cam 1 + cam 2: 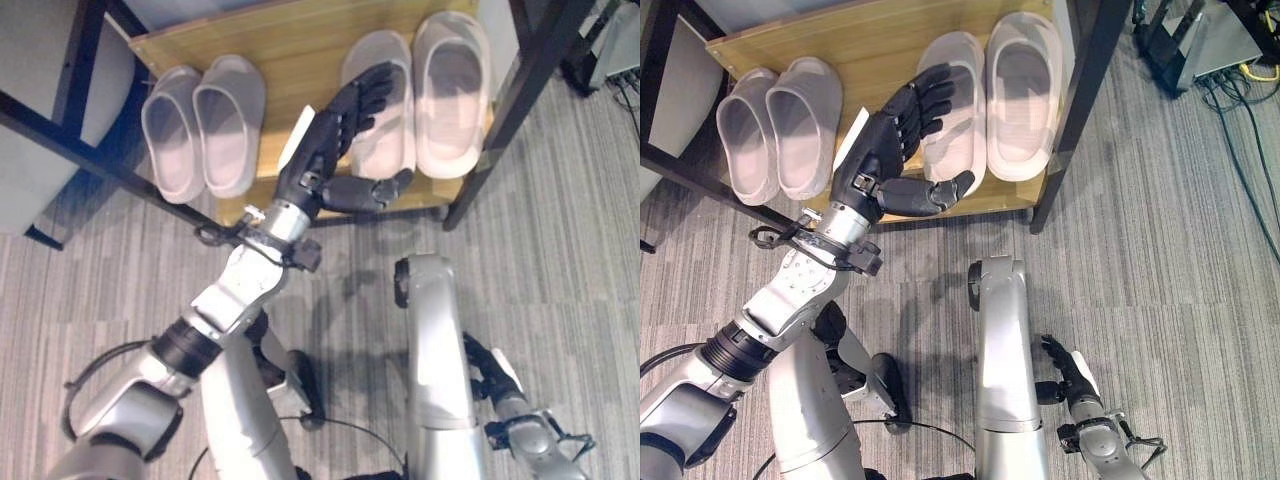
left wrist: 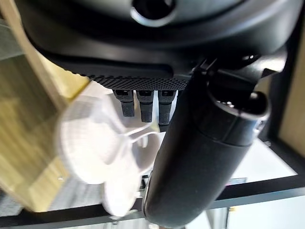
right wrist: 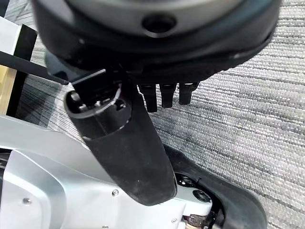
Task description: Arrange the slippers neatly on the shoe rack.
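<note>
Shelf (image 1: 290,45): left hand (image 1: 335,140) over slipper (image 1: 385,130).

Two pale slipper pairs (image 1: 203,125) (image 1: 428,90) lie side by side on the wooden shoe rack (image 1: 290,45).

It looks like an office or lab: grey striped carpet (image 1: 1180,250), cables (image 1: 1240,110) on the floor, and a wooden shoe rack (image 1: 290,40).
</note>
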Robot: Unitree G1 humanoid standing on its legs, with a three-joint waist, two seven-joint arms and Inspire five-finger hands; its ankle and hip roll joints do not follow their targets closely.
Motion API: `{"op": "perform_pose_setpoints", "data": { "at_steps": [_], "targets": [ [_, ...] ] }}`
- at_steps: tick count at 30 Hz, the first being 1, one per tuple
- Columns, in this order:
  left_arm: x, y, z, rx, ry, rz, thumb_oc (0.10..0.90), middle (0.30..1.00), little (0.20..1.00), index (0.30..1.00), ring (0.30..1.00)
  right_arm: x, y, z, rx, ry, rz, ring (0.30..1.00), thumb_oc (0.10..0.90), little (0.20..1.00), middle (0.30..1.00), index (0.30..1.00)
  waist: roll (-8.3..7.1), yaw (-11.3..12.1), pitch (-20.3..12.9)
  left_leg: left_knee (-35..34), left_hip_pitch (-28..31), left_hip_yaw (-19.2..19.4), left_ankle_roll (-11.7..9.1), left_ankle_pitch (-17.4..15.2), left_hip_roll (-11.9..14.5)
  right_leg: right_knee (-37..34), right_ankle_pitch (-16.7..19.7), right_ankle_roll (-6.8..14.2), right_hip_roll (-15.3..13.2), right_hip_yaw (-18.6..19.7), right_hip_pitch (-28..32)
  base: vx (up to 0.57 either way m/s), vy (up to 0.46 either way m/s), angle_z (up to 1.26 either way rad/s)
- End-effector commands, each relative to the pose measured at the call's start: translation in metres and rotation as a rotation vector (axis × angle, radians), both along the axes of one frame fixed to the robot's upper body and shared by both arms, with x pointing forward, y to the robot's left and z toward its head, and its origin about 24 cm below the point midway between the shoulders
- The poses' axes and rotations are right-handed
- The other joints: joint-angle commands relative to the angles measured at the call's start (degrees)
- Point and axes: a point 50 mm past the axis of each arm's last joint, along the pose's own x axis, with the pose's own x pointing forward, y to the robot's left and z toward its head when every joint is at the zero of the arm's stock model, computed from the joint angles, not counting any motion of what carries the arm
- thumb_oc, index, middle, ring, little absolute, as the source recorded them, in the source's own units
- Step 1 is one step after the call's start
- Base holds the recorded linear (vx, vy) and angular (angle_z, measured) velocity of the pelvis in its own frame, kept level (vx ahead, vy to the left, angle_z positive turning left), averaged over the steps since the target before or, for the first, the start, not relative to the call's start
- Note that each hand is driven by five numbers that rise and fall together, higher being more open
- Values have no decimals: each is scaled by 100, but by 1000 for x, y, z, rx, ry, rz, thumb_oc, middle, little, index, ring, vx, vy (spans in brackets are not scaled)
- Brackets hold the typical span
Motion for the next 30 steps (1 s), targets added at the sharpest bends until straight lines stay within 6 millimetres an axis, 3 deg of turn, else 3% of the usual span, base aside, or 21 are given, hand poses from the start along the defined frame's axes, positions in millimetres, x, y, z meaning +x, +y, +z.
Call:
{"op": "perform_pose_setpoints", "data": {
  "at_steps": [1,11,30],
  "targets": [
    [-10,-26,71,-108,-282,-74,800,900,900,900,900,18,8,18,32,-102,55,900,800,900,900,900,42,75,-182,-308,-97,-272,-152,-52,-149,-198,-162,-75,-305,119,268,0,0,0],
    [14,-38,76,-73,-252,7,800,900,900,900,900,21,7,15,36,-89,54,900,800,900,900,900,-55,-53,-182,-295,-97,-169,-113,-38,-144,-192,-111,-20,-269,287,268,3,2,0],
    [35,-48,96,-23,-247,92,800,900,900,900,900,21,5,9,57,-62,34,900,800,900,900,900,-168,-221,-182,-233,-97,-81,-92,41,-100,-133,-38,14,-221,448,268,0,0,0]
  ]
}}
